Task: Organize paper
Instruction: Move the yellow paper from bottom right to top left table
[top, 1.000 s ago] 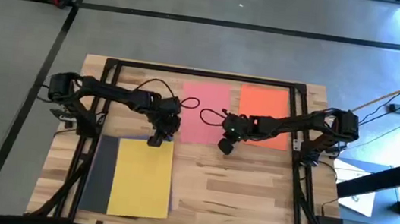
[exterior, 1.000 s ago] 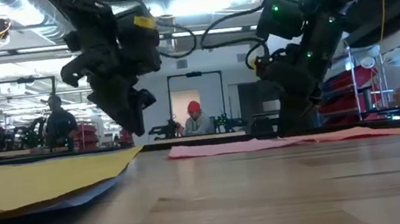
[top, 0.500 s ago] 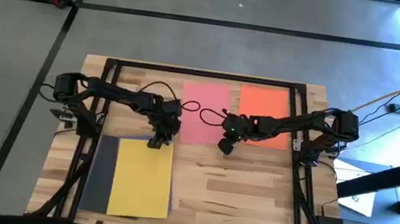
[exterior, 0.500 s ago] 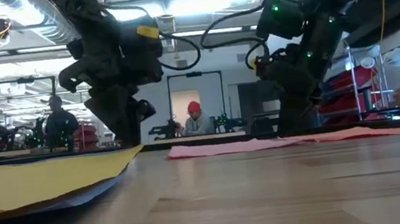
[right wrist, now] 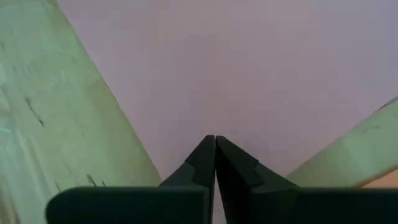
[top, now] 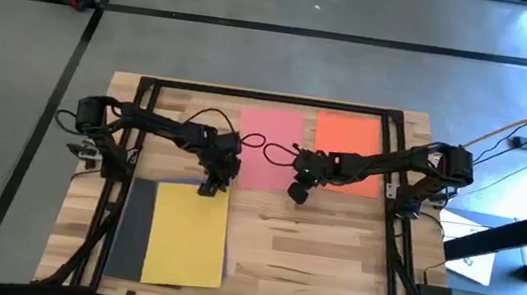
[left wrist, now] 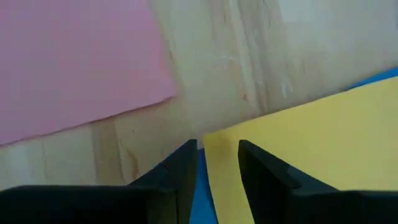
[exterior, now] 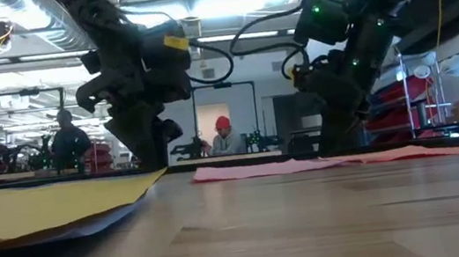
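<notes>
A yellow paper (top: 187, 234) lies near left on a dark sheet (top: 130, 227), with a blue sheet (left wrist: 202, 186) showing under its far right corner. My left gripper (top: 208, 187) is low at that corner (left wrist: 214, 144), open, one finger on each side of it. A pink paper (top: 268, 148) and an orange paper (top: 346, 153) lie flat side by side at the far middle. My right gripper (top: 296, 192) is shut, its tips down on the pink paper's near right corner. My left gripper comes from above with the yellow corner (left wrist: 217, 152) between its open fingers (left wrist: 185, 167); whether they touch the paper, I cannot tell. My right gripper sets its shut fingertips (right wrist: 214, 152) on the pink sheet near its near right corner (right wrist: 249, 99), slanting down from the right. The sheet lies on the table; whether any paper is caught between the tips cannot be seen.
Bare wooden tabletop (top: 311, 254) spreads across the near right. A black frame (top: 270, 98) runs along the table's far edge and sides. In the low view, people sit in the room far behind the table.
My left gripper has come down toward the yellow paper's far right corner and a little toward the near edge, ending low at the tabletop.
</notes>
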